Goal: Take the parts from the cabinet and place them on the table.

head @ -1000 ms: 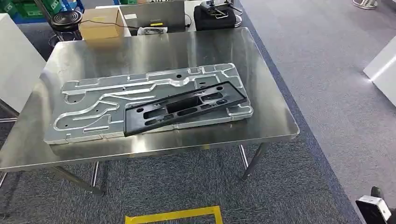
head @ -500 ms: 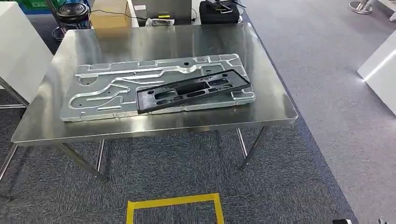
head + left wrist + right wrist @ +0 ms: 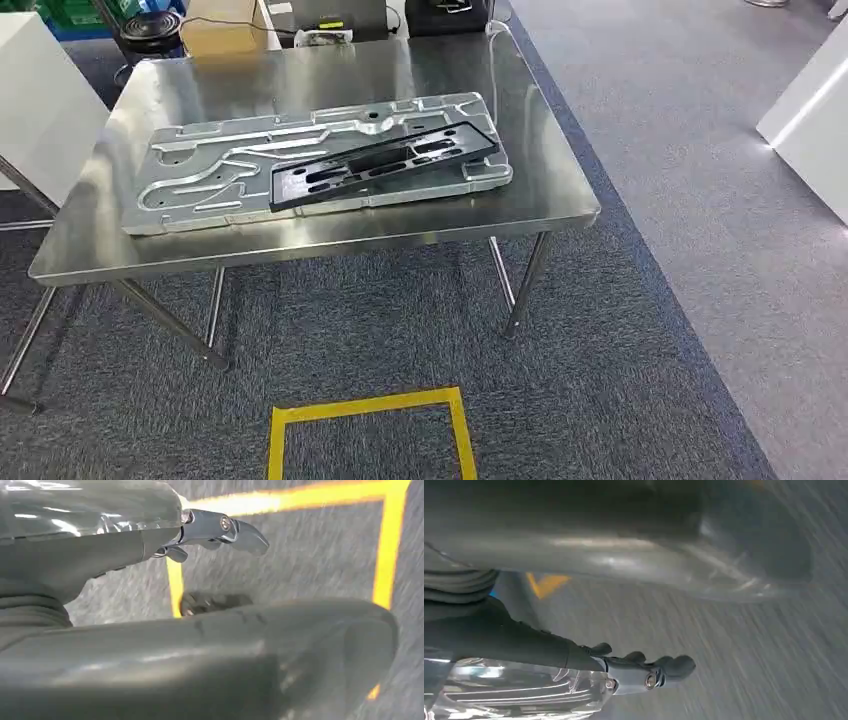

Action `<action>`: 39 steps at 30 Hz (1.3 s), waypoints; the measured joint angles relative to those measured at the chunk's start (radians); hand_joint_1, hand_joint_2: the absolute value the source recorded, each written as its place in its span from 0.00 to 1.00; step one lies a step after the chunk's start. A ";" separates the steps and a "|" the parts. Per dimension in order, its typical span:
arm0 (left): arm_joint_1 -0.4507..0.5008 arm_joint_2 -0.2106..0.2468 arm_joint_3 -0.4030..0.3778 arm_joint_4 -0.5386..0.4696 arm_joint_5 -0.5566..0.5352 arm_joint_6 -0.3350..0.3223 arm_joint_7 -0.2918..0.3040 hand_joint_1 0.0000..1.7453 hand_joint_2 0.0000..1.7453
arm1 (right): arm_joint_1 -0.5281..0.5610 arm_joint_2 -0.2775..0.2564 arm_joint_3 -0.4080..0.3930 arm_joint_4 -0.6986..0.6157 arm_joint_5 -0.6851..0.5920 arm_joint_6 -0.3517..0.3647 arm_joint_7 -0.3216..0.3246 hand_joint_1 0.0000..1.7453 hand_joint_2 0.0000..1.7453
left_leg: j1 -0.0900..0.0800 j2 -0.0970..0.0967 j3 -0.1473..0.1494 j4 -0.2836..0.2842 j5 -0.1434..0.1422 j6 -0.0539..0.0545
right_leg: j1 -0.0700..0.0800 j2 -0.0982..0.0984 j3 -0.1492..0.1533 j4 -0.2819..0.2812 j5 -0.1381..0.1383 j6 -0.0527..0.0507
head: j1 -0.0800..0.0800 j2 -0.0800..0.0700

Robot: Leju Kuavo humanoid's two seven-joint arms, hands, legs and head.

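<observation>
The left hand [image 3: 215,530] is built of dark grey metal links with a dull sheen, pinned by small round silver screws where the pieces meet, and its fingers [image 3: 250,536] end in smooth, rounded, darker tips. Behind the hand sits a grey ribbed cover with a glossy wrapping that catches the light. Beside the fingers runs a thick, matte grey thumb with a blunt rounded end.

The right hand [image 3: 644,672] looks the same: dark fingers [image 3: 679,665] with bulbous tips, a round screw head at the pivot, a shiny, crinkled silver cover just behind, and a broad grey thumb with soft highlights.
</observation>
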 joint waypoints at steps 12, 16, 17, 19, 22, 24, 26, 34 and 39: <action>-0.002 0.000 -0.032 0.003 0.013 -0.019 0.003 0.00 0.00 | -0.016 0.060 0.000 0.061 0.074 0.146 0.040 0.00 0.00 | -0.007 0.007 0.233 -0.330 0.119 0.065 | 0.005 0.006 -0.122 0.057 0.032 0.045 | 0.000 0.000; 0.000 0.002 -0.032 0.003 0.015 -0.019 0.005 0.00 0.00 | -0.018 0.068 0.006 0.068 0.095 0.150 0.051 0.00 0.00 | -0.009 0.008 0.163 -0.324 0.172 0.066 | -0.009 0.007 -0.182 0.335 -0.153 0.063 | 0.000 0.000; 0.000 0.002 -0.032 0.003 0.015 -0.019 0.006 0.00 0.00 | -0.018 0.068 0.009 0.069 0.101 0.150 0.052 0.00 0.00 | -0.009 0.008 0.144 -0.318 0.184 0.063 | -0.011 0.007 -0.171 0.357 -0.123 0.067 | 0.000 0.000; -0.001 0.002 -0.032 0.003 0.014 -0.019 0.006 0.00 0.00 | -0.019 0.068 0.015 0.069 0.105 0.152 0.054 0.00 0.00 | -0.007 0.010 0.104 -0.303 0.203 0.056 | -0.015 0.007 -0.073 0.263 -0.042 0.068 | 0.000 0.000; -0.002 0.002 -0.032 0.003 0.014 -0.019 0.005 0.00 0.00 | -0.029 0.068 0.021 0.069 0.101 0.152 0.052 0.00 0.00 | -0.011 0.008 0.071 -0.276 0.221 0.042 | -0.010 0.008 0.121 -0.006 -0.092 0.054 | 0.000 0.000; -0.004 0.002 -0.032 0.003 0.014 -0.019 0.003 0.00 0.00 | -0.030 0.068 0.022 0.069 0.098 0.153 0.051 0.00 0.00 | -0.009 0.010 0.066 -0.278 0.241 0.027 | -0.004 0.008 0.105 -0.002 -0.092 0.038 | 0.000 0.000; -0.002 0.002 -0.032 0.003 0.014 -0.019 0.003 0.00 0.00 | -0.031 0.068 0.023 0.071 0.098 0.155 0.052 0.00 0.00 | -0.005 0.007 0.059 -0.276 0.248 0.014 | -0.010 0.003 0.090 -0.007 -0.069 0.020 | 0.000 0.000; -0.002 0.000 -0.032 0.004 0.013 -0.016 0.023 0.00 0.00 | -0.032 0.067 0.030 0.072 0.103 0.163 0.053 0.00 0.00 | -0.001 0.001 0.055 -0.009 0.131 0.006 | 0.001 -0.002 -0.042 0.010 0.018 0.008 | 0.000 0.000; -0.012 0.000 -0.032 0.004 0.014 0.003 0.044 0.00 0.00 | -0.035 0.067 0.031 0.074 0.105 0.167 0.054 0.00 0.00 | -0.010 0.000 0.254 -0.315 0.071 0.035 | 0.007 -0.004 -0.078 0.035 0.050 0.033 | 0.000 0.000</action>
